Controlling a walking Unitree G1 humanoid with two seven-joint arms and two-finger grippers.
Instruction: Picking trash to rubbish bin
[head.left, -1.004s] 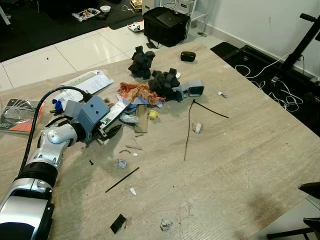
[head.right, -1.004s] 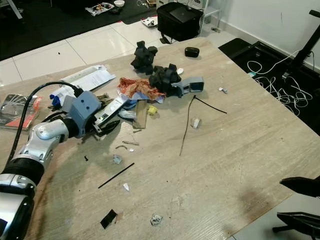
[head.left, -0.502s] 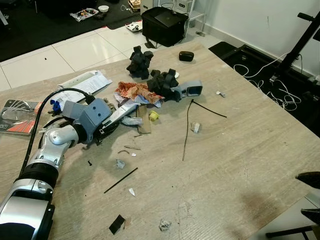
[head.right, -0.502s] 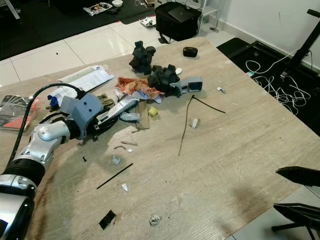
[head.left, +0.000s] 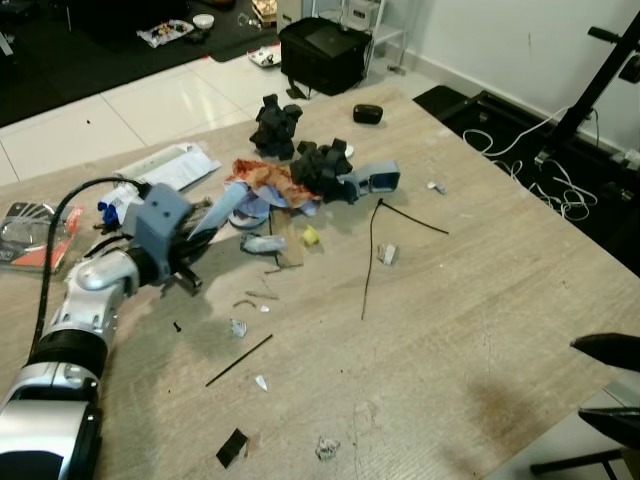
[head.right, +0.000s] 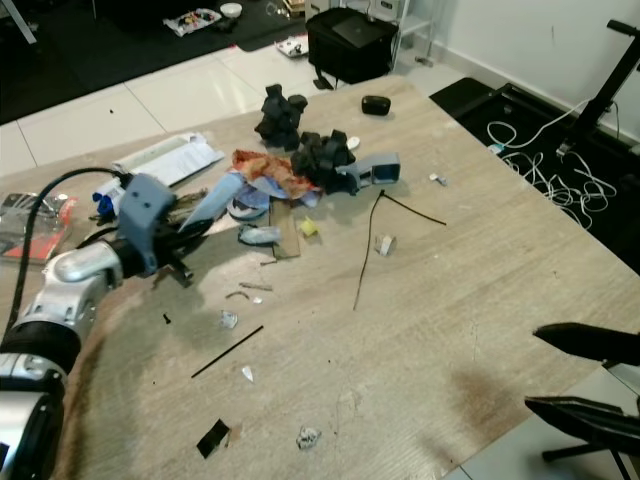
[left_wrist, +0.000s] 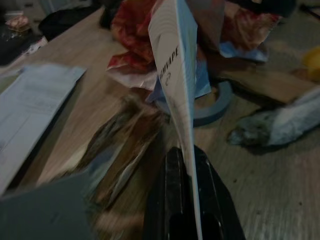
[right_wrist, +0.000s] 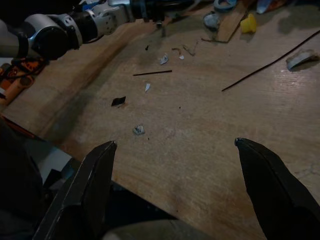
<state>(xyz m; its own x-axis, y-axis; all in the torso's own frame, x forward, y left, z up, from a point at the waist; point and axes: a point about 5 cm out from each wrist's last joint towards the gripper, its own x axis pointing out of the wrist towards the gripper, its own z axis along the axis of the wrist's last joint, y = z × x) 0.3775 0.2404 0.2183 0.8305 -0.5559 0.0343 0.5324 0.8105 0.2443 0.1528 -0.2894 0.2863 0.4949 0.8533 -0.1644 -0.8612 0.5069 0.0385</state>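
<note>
Trash litters the bench (head.left: 480, 300): your left gripper (left_wrist: 186, 165) is clamped on a flat white-and-blue packet (head.left: 222, 207), which rises at a slant off the wood toward the red-orange wrapper (head.left: 262, 178). Your wrist view shows the black fingers (left_wrist: 172, 200) pinching the packet's edge, printed lettering running up its face. Just beside the wrapper sit a blue tape ring (left_wrist: 217, 100), a yellow lump (head.left: 311, 236) and a grey crumpled scrap (left_wrist: 280, 125). Two clumps of black foam (head.left: 276, 125) lie beyond the wrapper, with a grey-blue plastic piece (head.left: 378, 181) touching the nearer clump. A long thin black stick (head.left: 368, 262) runs from that piece toward you. Well apart from the wrapper, near your edge of the bench, lie a black square chip (head.left: 232, 448) and a small foil ball (head.left: 325, 448). Your right gripper (right_wrist: 175, 165) hangs off the bench's near corner, fingers spread wide, holding nothing. White papers (head.left: 172, 165) lie behind your left arm.
</note>
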